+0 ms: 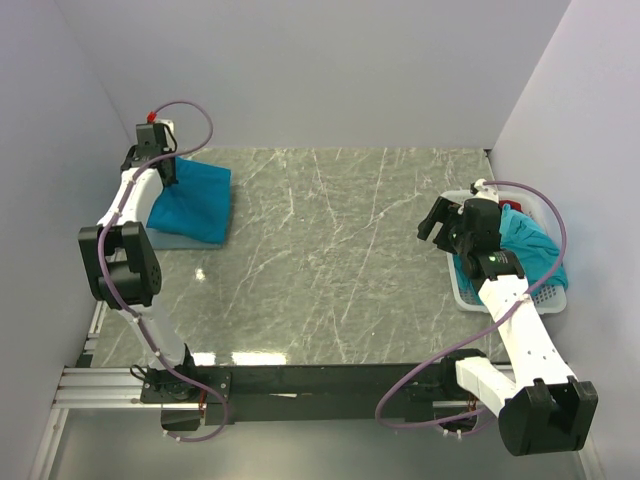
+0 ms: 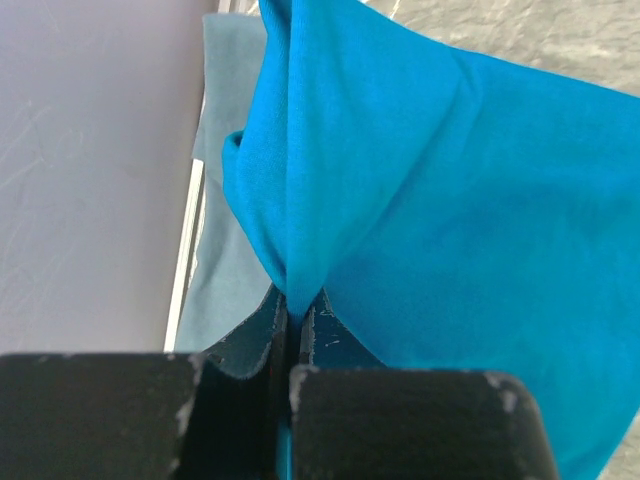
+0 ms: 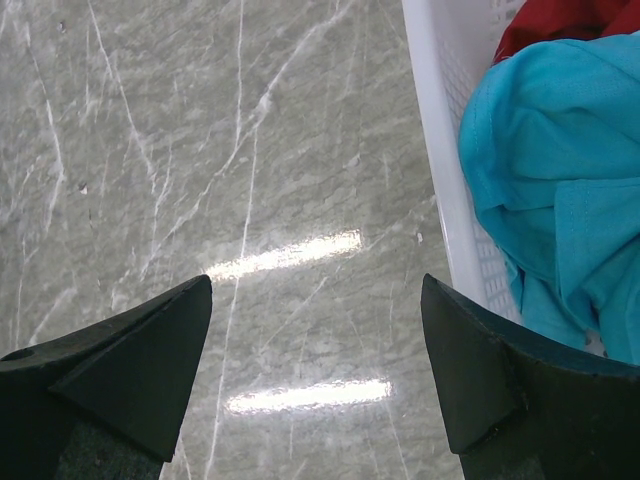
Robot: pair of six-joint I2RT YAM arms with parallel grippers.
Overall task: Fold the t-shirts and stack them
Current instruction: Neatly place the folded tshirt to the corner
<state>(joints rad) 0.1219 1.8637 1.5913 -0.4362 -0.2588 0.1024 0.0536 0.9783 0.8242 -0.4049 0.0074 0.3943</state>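
Hanging at the far left corner of the tabletop (image 1: 330, 260): held teal shirt (image 1: 200, 198), pinched by a gathered fold in the left fingers (image 2: 255, 350), pressed tight together on the cloth. Peaked at the pinch and fanning wider toward the near side, long axis running roughly far to near, lower part lying on a flat grey-blue shirt (image 1: 172, 238) beneath. Crowded on the left: wall (image 2: 80, 180) just beside the pile, with only a thin pale strip of tabletop edge between wall and grey-blue cloth. Roomier on the right, with a wide stretch of marbled tabletop between this pile and the white basket (image 1: 462, 290).

Hovering above that stretch, just left of the basket's long rim: right fingers (image 3: 130, 370), spread wide, gripping nothing, apart from both rim and cloth. Basket tucked against the right wall at the tabletop's right edge, long side running far to near.

Heaped inside the basket: crumpled teal shirt (image 3: 540, 150), bunched with no clear long axis, spilling over the rim on the wall side in the overhead view. Tucked at the far end behind it: red shirt (image 3: 560, 20), mostly covered, lie and direction impossible to tell.
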